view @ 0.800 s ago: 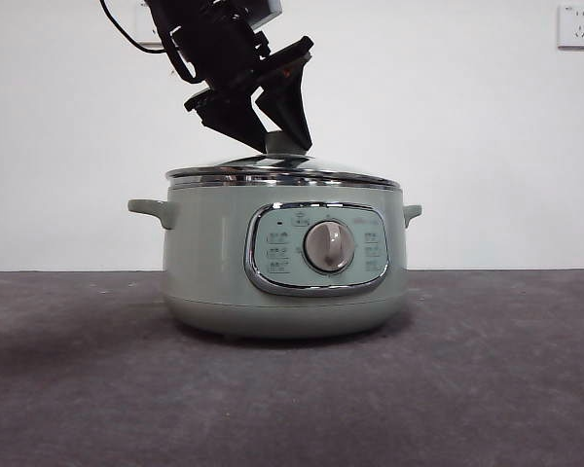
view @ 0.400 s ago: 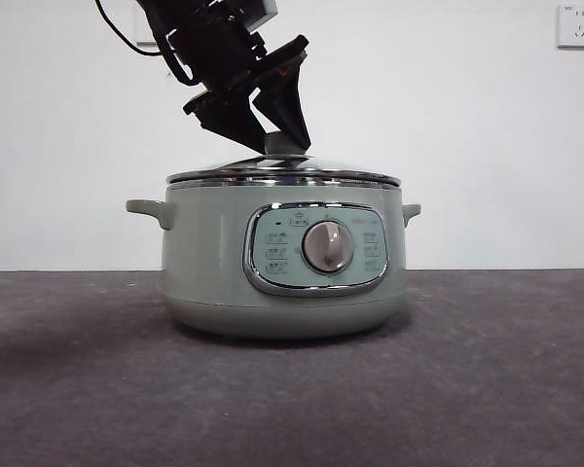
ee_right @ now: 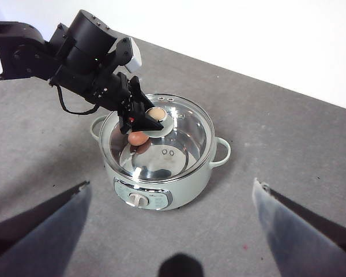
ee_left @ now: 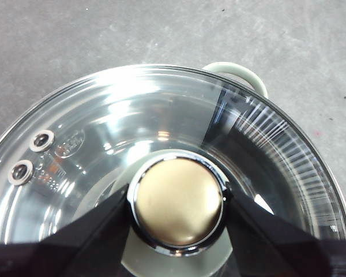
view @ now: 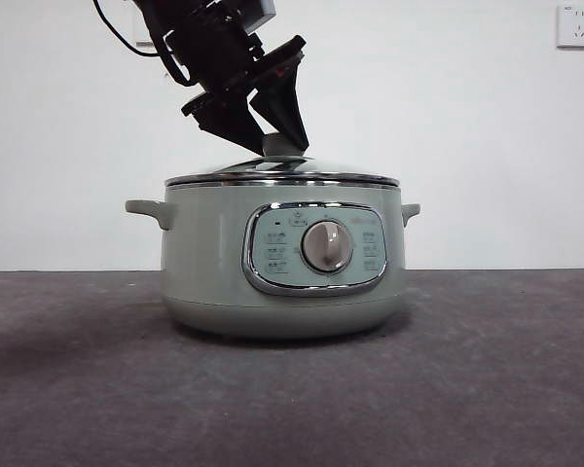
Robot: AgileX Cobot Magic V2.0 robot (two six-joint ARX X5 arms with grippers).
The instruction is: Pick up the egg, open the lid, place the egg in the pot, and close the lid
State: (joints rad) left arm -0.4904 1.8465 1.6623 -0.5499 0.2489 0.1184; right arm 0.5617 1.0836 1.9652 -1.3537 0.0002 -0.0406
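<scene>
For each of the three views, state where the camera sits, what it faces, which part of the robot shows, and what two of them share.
Front view: low at table height, facing the pot's dial; one dark arm comes from the upper left onto the lid.
Left wrist view: directly above the lid's knob, looking down; the left gripper has a jaw on each side of the knob.
Right wrist view: high and back, facing the whole pot; the right gripper's jaws stand wide apart, and the egg shows through the glass.
Shared: both wrist views show the knob.

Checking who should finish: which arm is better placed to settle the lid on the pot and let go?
Left. Its tool grips the knob of the lid, which sits on the pot. The right tool hangs open and apart.
</scene>
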